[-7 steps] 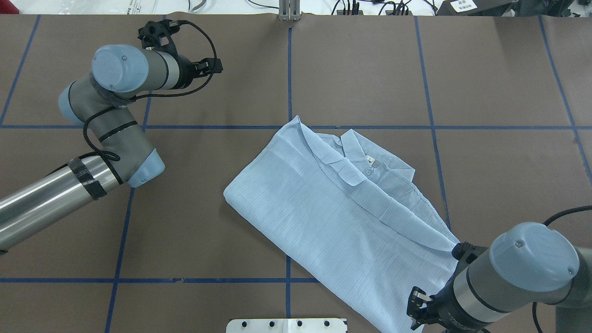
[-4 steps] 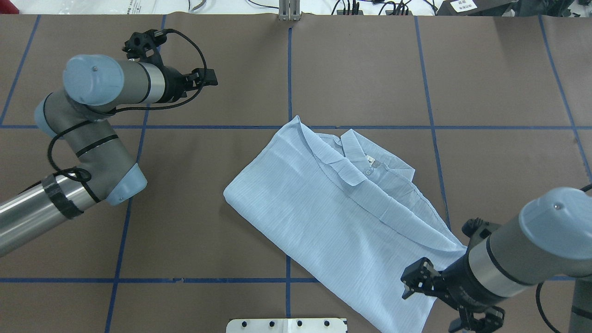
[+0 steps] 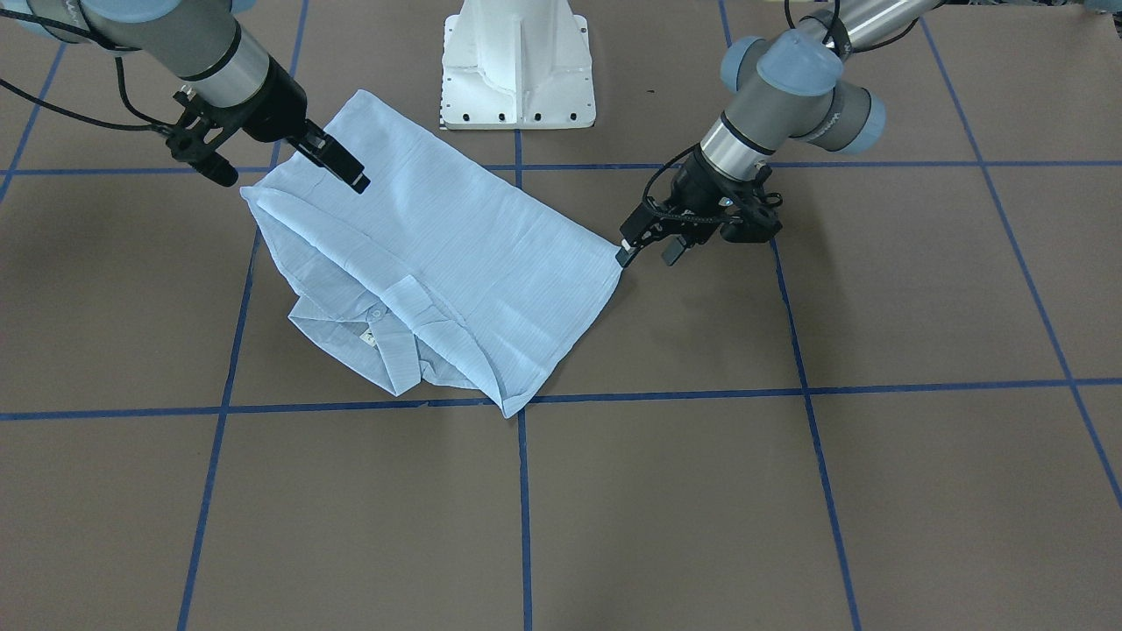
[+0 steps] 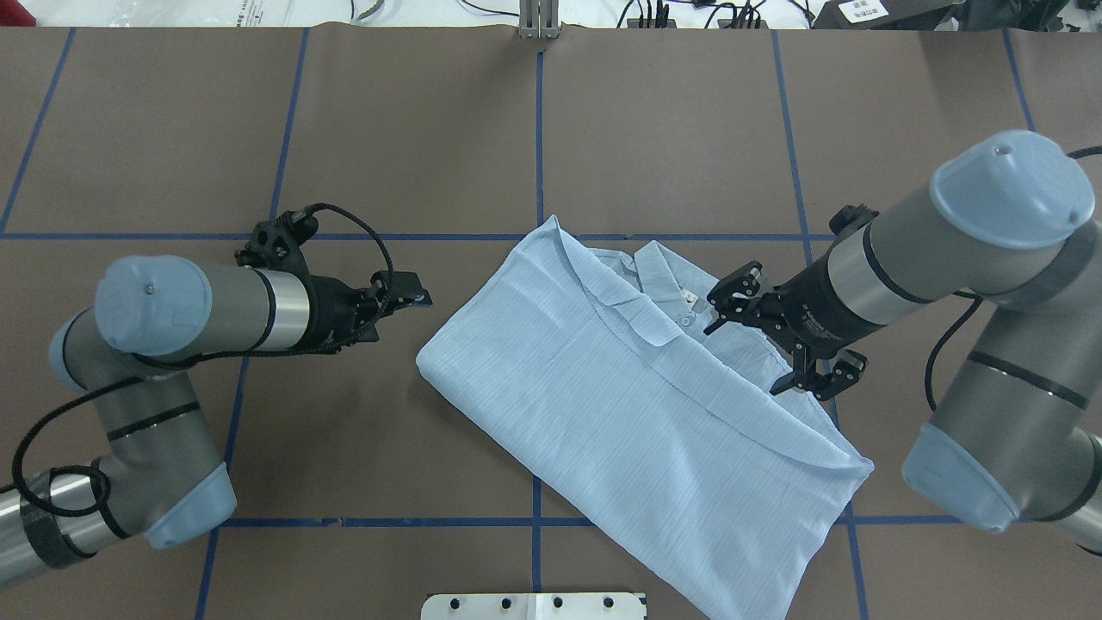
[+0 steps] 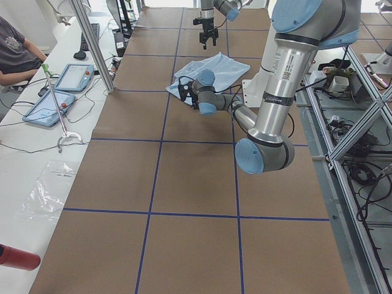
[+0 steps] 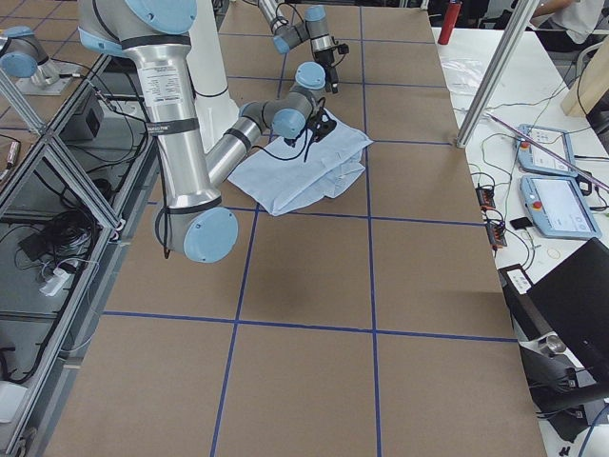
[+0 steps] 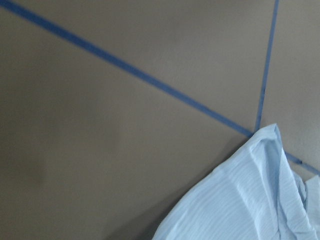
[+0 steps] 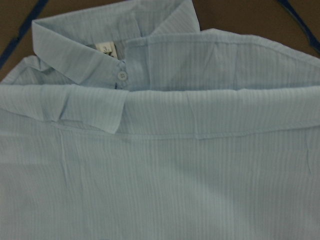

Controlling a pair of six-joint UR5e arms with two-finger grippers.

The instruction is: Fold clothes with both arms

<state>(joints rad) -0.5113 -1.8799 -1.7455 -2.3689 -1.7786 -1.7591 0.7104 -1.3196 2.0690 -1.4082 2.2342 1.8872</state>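
The light-blue striped shirt lies folded and slanted on the brown table, its collar toward the far side. My left gripper is open and empty, just left of the shirt's left corner; in the front view it sits beside that corner. My right gripper is wide open over the shirt's right side, next to the collar, holding nothing. The right wrist view shows the collar, its label and a white button. The left wrist view shows only the shirt's corner.
The white pedestal base stands at the table's near edge, close to the shirt's hem. Blue tape lines grid the table. A side bench with tablets and a seated person lies beyond the far edge.
My left gripper has swung from the far left of the table down to the shirt's left corner. My right gripper has moved from the near hem up to beside the collar.
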